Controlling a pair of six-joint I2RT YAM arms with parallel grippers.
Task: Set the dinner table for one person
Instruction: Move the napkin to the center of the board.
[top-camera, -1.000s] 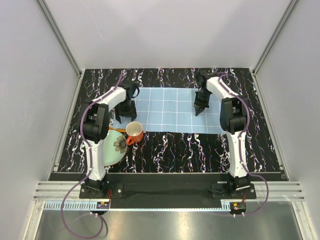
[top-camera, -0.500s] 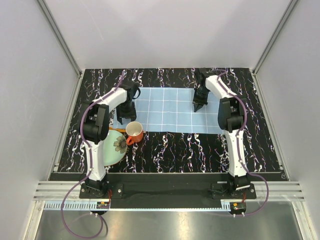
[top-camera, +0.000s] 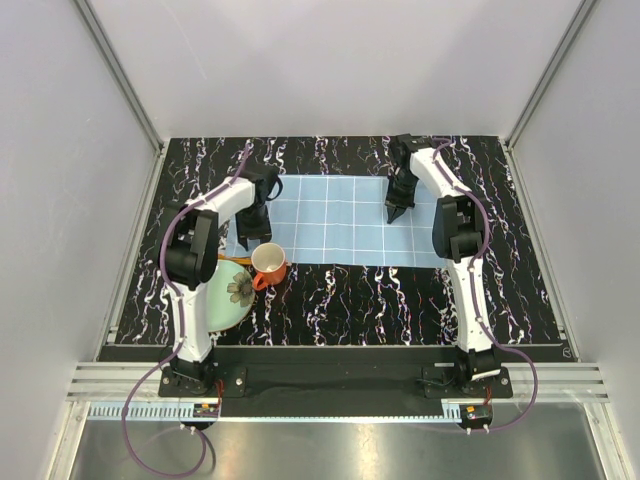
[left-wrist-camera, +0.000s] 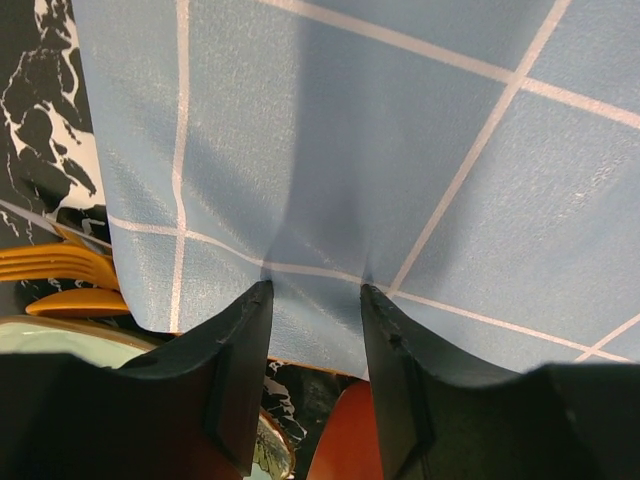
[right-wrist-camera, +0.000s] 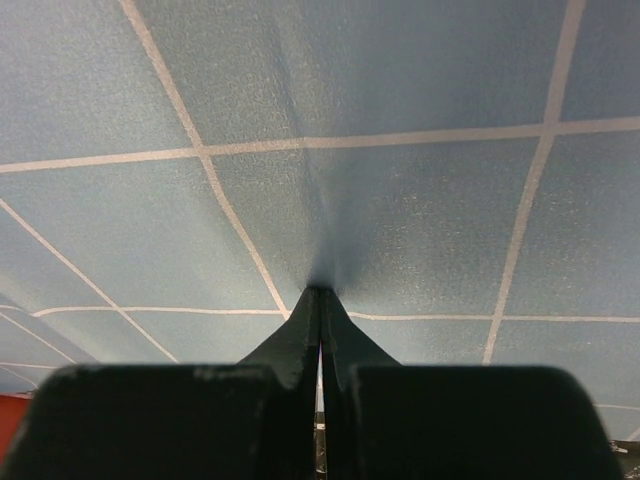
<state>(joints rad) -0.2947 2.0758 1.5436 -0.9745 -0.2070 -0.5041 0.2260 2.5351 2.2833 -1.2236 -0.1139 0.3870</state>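
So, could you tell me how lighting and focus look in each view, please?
Top view: even, soft light, sharp, no strong glare on the dinner table. Left wrist view: placemat crisp, a soft shadow band rising from the left hand, fingers dark and blurred. Right wrist view: a similar dark streak above the right hand, near fingers out of focus.

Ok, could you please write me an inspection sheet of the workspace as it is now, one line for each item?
Surface: black, white-veined dinner table.
Job's things: light blue gridded placemat lies across the far middle; orange cup, pale green plate and orange fork sit at its near left corner.
Clutter: nothing seen.
Grippers: left gripper partly closed, set down on the placemat; right gripper shut on a pinched fold of it.
Cables: purple cables run along both arms.
Surroundings: plain grey walls, aluminium frame.
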